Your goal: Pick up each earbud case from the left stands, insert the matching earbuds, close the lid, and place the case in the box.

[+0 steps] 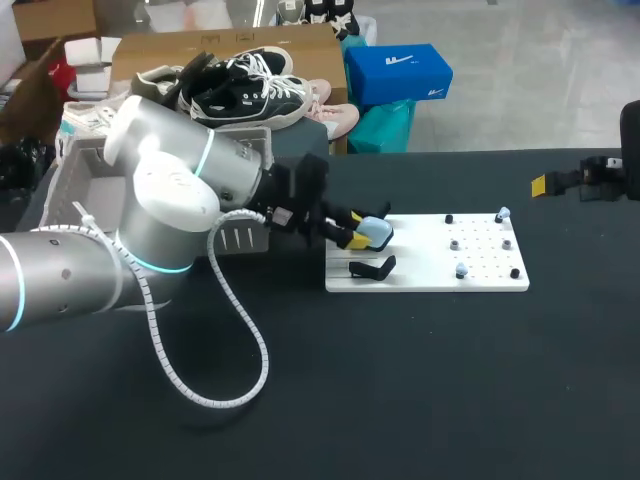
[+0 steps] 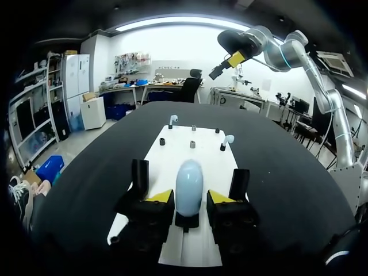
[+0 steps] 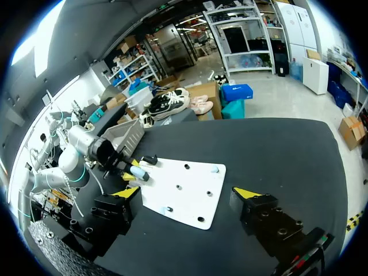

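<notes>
A light blue earbud case (image 1: 376,232) (image 2: 189,181) stands upright on a black stand at the left end of the white board (image 1: 430,282). My left gripper (image 1: 362,236) (image 2: 190,198) straddles it, one yellow tip close on each side with thin gaps showing, and it is closing. A second black stand (image 1: 372,268) in front is bare. Pale blue earbuds (image 1: 503,213) (image 1: 461,270) sit on pegs at the board's right end. My right gripper (image 1: 545,184) (image 3: 190,195) hangs wide open above the far right of the table, holding nothing.
A grey box (image 1: 90,190) sits at the table's back left, partly hidden behind my left arm. A white cable (image 1: 240,340) loops from that arm onto the table. Small black pegs (image 1: 515,273) dot the board.
</notes>
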`<state>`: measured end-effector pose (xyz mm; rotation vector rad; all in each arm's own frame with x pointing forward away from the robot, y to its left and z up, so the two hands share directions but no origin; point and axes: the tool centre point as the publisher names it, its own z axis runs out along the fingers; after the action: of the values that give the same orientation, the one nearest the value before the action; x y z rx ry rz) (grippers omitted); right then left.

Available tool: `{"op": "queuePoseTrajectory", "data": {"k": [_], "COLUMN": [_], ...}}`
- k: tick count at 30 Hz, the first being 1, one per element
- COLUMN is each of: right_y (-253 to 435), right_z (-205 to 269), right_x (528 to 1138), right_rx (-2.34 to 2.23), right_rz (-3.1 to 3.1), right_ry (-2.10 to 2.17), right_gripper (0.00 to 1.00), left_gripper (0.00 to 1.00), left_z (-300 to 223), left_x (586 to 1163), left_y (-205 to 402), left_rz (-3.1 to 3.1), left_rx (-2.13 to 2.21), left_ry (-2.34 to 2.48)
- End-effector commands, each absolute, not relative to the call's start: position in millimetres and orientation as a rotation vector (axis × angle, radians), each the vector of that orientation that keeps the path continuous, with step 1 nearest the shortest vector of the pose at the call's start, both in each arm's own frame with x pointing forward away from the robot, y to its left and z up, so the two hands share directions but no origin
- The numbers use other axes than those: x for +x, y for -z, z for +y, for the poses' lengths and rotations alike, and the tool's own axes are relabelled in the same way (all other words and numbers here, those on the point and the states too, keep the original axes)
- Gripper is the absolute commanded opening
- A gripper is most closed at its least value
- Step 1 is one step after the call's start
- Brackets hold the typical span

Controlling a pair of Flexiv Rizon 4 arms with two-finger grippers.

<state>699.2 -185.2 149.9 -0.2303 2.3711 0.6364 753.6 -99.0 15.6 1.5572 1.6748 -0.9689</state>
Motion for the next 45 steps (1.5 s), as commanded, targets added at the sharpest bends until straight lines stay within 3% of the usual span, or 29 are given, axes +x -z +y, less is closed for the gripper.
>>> {"op": "queuePoseTrajectory", "data": {"k": [1, 7, 10, 30, 45], "right_y": [-150, -150, -150, -150, -112], "right_z": [-186, -186, -186, -183, -83], "right_x": [700, 700, 700, 703, 730], "right_rx": [-0.232, -0.232, -0.232, -0.249, -0.584], "right_rz": [2.372, 2.372, 2.372, 2.366, 2.485], "right_ry": [-0.638, -0.638, -0.638, -0.649, -0.711], "right_gripper": [1.0, 1.0, 1.0, 1.0, 1.0], "left_gripper": [0.27, 0.16, 0.0, 0.0, 0.0], "left_z": [-99, -100, -102, -104, -134], "left_x": [755, 755, 754, 763, 751], "left_y": [-14, -15, -16, -50, -86], "left_rz": [1.675, 1.668, 1.662, 1.641, 1.54], "left_rx": [1.558, 1.564, 1.568, 1.43, 1.406], "left_ry": [0.974, 0.979, 0.985, 0.98, 0.915]}}
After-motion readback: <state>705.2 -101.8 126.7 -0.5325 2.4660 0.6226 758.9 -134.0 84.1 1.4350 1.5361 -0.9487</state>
